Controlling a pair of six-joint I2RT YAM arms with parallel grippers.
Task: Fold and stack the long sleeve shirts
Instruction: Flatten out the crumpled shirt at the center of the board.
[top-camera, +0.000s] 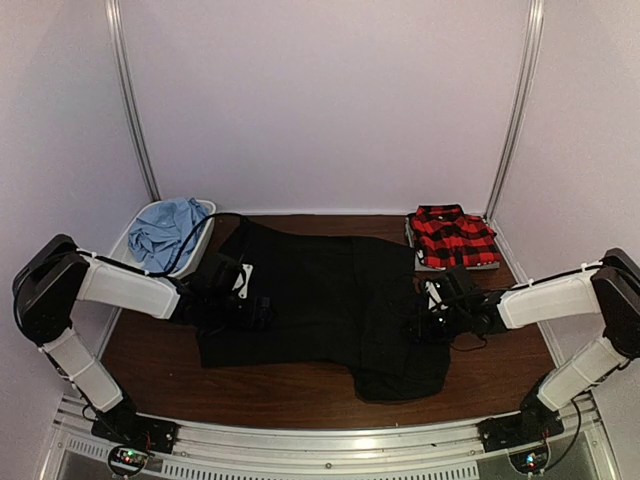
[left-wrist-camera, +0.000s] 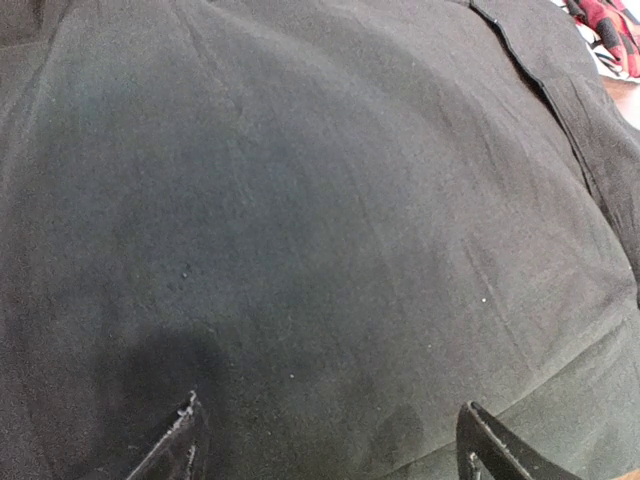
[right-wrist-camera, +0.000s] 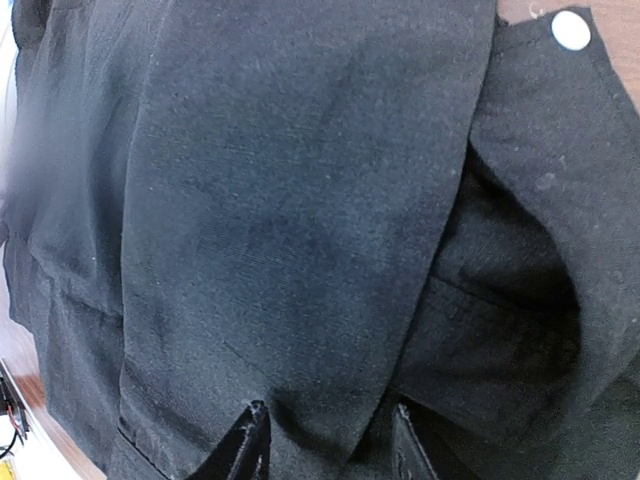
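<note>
The black shirt (top-camera: 320, 290) lies spread across the middle of the brown table, with a bunched part hanging toward the front edge. My left gripper (top-camera: 258, 308) rests low over the shirt's left side; in the left wrist view it (left-wrist-camera: 330, 445) stands wide open above smooth black cloth (left-wrist-camera: 320, 200). My right gripper (top-camera: 425, 322) is at the shirt's right side. Its jaws (right-wrist-camera: 325, 445) stand partly closed, straddling a folded flap of black cloth (right-wrist-camera: 280, 200) without visibly pinching it. A white button (right-wrist-camera: 571, 29) shows on the cuff beside the flap.
A folded red-and-black plaid shirt (top-camera: 455, 237) sits at the back right corner, and its edge shows in the left wrist view (left-wrist-camera: 605, 25). A crumpled light blue shirt (top-camera: 165, 230) lies in a white bin (top-camera: 207, 235) at the back left. White walls enclose the table.
</note>
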